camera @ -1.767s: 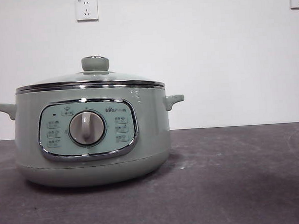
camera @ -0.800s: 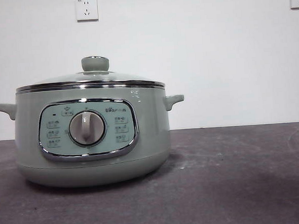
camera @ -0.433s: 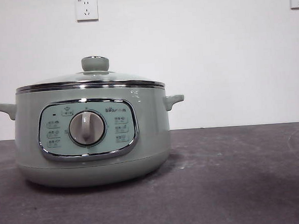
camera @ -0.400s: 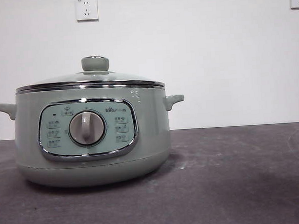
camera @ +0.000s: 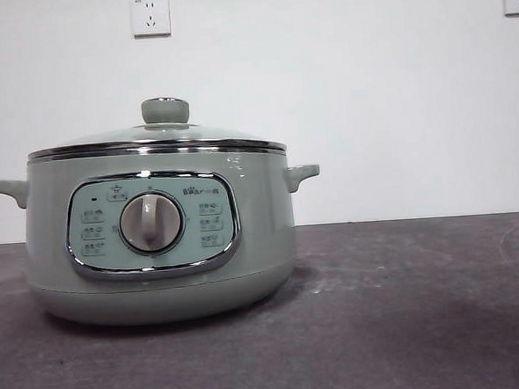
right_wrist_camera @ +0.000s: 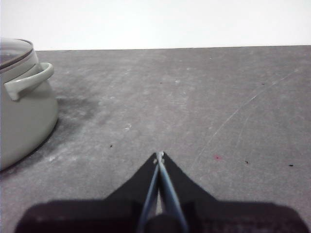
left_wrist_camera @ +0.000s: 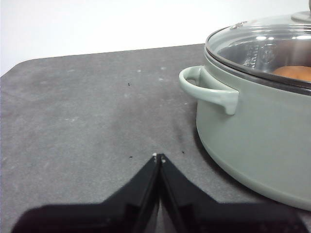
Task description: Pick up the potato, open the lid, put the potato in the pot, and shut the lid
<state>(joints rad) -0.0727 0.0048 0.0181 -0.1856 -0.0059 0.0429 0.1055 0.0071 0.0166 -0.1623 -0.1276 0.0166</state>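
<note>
Potato [left_wrist_camera: 294,73]: only an orange sliver visible through the lid [left_wrist_camera: 272,43], beyond the left jaws; lid and pot [left_wrist_camera: 257,121] cropped at frame edge; panel labels [camera: 151,220] illegible.

A: Pale sage-green pot [camera: 162,253], chrome-framed panel [camera: 152,225], steel-rimmed clear lid [camera: 155,141]?
B: Yes. Orange-brown potato [left_wrist_camera: 294,73] under glass, dark grey speckled table [camera: 408,318], white wall [camera: 368,91].

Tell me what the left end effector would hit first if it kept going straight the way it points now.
Probably nothing: ahead of the left end effector lies bare table. The pot and its handle sit off to one side, though depth is unclear.
</note>
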